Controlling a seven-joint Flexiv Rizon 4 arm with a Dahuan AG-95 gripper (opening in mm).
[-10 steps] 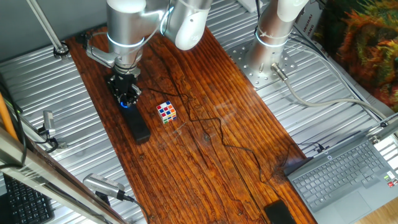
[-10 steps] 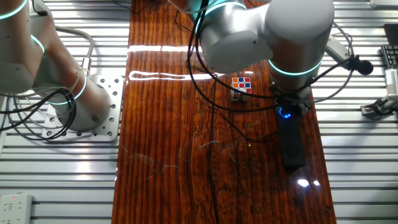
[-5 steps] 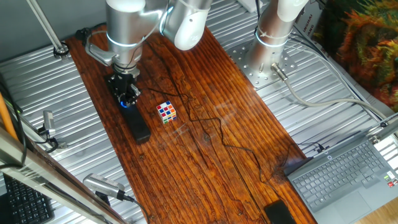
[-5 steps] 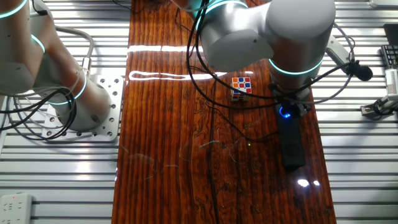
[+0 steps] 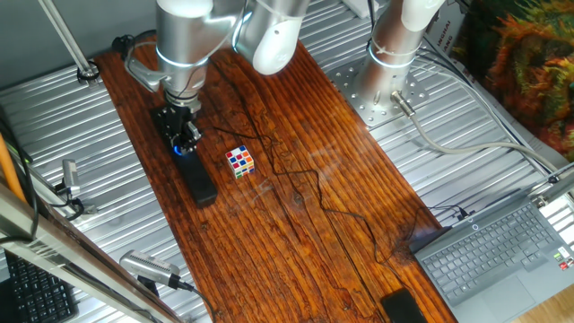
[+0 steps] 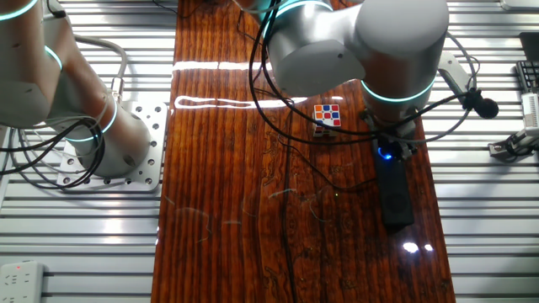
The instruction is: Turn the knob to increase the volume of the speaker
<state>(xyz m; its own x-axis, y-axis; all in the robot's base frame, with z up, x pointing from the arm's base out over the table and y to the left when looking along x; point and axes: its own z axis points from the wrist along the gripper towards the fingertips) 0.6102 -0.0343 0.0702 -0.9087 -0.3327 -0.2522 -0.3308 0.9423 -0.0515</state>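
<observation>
The speaker (image 5: 197,178) (image 6: 394,195) is a long, narrow black bar lying on the wooden table. Its knob (image 5: 182,147) (image 6: 386,153) sits near its middle, ringed by glowing blue light. My gripper (image 5: 183,144) (image 6: 387,150) comes straight down onto that spot, with its dark fingers closed around the knob. The fingers and the wrist above hide most of the knob; only the blue glow shows between them.
A multicoloured puzzle cube (image 5: 239,161) (image 6: 328,116) stands beside the speaker. Thin black cables (image 5: 305,193) trail across the wood. A laptop (image 5: 498,251) and a small black device (image 5: 404,308) lie at the near right. A second arm's base (image 6: 93,139) stands off the table's side.
The arm's wrist has rotated slightly over the knob; the side bracket and cable on it have shifted. The speaker and cube have not moved.
</observation>
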